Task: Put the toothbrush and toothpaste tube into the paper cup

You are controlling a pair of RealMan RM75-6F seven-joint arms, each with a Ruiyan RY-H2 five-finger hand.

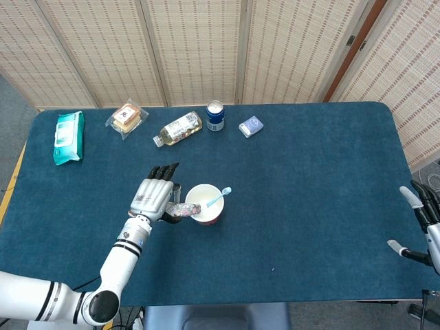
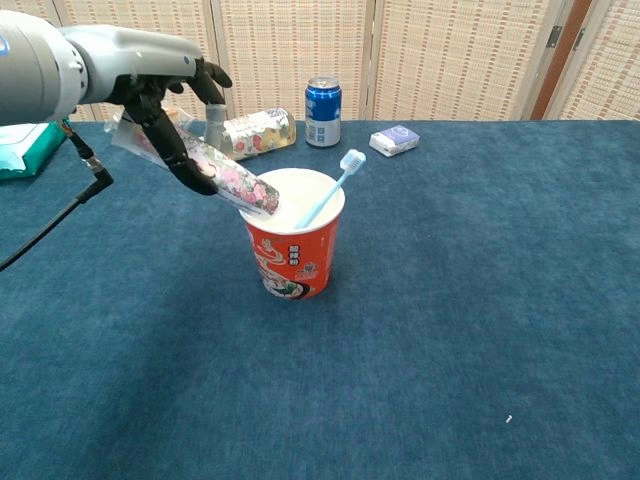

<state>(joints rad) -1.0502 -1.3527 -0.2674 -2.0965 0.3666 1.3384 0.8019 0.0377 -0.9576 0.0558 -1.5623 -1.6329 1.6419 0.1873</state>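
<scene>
Chest view shows my left hand (image 2: 165, 95) gripping the toothpaste tube (image 2: 205, 168), my fingers (image 2: 185, 160) wrapped round its upper half. The tube slants down to the right, and its lower end reaches over the rim of the paper cup (image 2: 292, 250), resting against the near-left edge of the opening. The toothbrush (image 2: 330, 190) already stands in the cup, leaning right with its bristle head up above the rim.

From the head view, the cup (image 1: 204, 204) sits near the middle of the blue worktop (image 1: 309, 179), with my left hand (image 1: 155, 199) just beside it on the left. My right hand (image 1: 426, 227) is well apart at the far right edge, holding nothing, fingers spread.

Along the back of the worktop lie a green wipes pack (image 1: 68, 137), a wrapped snack (image 1: 127, 117), a bottle (image 1: 179, 128) on its side, an upright blue can (image 1: 215, 115) and a small blue box (image 1: 251, 126).
</scene>
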